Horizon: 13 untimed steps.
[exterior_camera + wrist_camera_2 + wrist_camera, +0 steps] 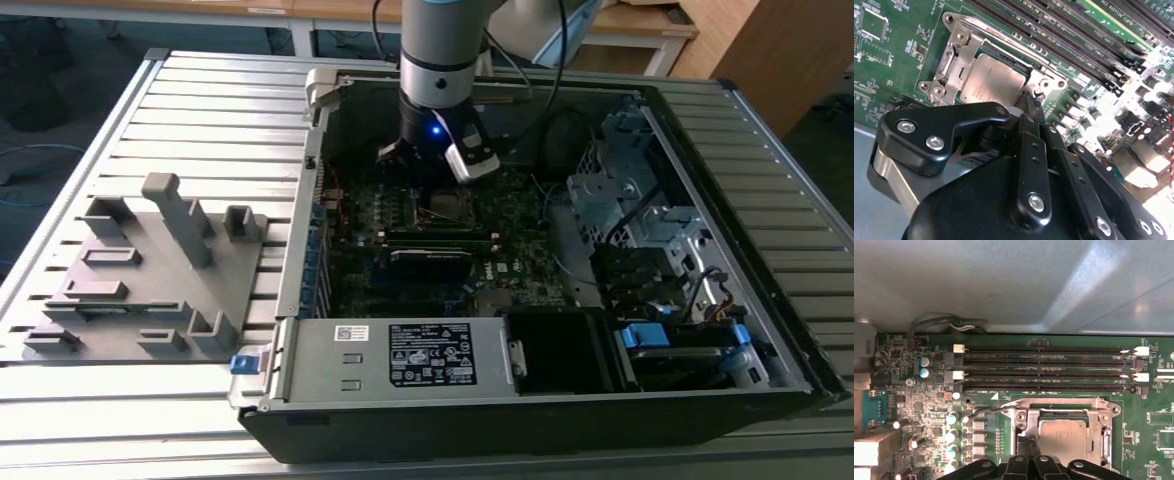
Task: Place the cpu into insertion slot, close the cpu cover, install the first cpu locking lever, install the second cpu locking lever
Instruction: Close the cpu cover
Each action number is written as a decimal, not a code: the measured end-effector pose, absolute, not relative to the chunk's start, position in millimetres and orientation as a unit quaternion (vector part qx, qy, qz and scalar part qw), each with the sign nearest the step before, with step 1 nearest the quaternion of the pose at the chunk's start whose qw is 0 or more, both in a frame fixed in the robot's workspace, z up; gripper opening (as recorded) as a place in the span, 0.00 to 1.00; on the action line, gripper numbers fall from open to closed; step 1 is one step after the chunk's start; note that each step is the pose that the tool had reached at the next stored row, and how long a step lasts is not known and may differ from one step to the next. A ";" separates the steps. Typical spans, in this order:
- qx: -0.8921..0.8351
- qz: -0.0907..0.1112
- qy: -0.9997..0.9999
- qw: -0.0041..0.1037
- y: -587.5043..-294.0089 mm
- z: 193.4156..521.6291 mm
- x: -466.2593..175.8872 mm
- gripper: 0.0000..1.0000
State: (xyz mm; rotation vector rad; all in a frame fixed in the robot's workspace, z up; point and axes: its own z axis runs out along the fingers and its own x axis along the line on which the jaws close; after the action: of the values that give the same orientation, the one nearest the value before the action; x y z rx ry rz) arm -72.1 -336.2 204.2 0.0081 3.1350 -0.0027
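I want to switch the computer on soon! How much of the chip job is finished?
Done: the cpu lies in the insertion slot, and the cpu cover looks folded down around it. In hand: the gripper is at the slot's edge, near a thin wire lever. Left: the two locking levers; I cannot tell whether either is latched yet.

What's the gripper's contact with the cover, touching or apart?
Cannot tell. In the second wrist view the gripper overlaps the cover at its edge beside the cpu, so neither contact nor a gap shows plainly.
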 end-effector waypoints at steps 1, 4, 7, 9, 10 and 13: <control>0.003 -0.001 1.000 0.003 -336.2 205.6 -72.1 0.10; 0.003 -0.001 1.000 0.003 -336.2 209.9 -72.1 0.10; 0.003 -0.001 1.000 0.003 -336.1 210.5 -72.1 0.10; 0.002 -0.001 1.000 0.003 -336.2 210.6 -71.9 0.10; 0.002 -0.001 1.000 0.003 -336.2 210.5 -71.3 0.10; 0.003 -0.001 1.000 0.003 -336.2 210.2 -65.9 0.10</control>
State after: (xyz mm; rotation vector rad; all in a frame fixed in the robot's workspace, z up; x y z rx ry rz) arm -65.9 -336.2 210.2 0.0083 3.1350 -0.0018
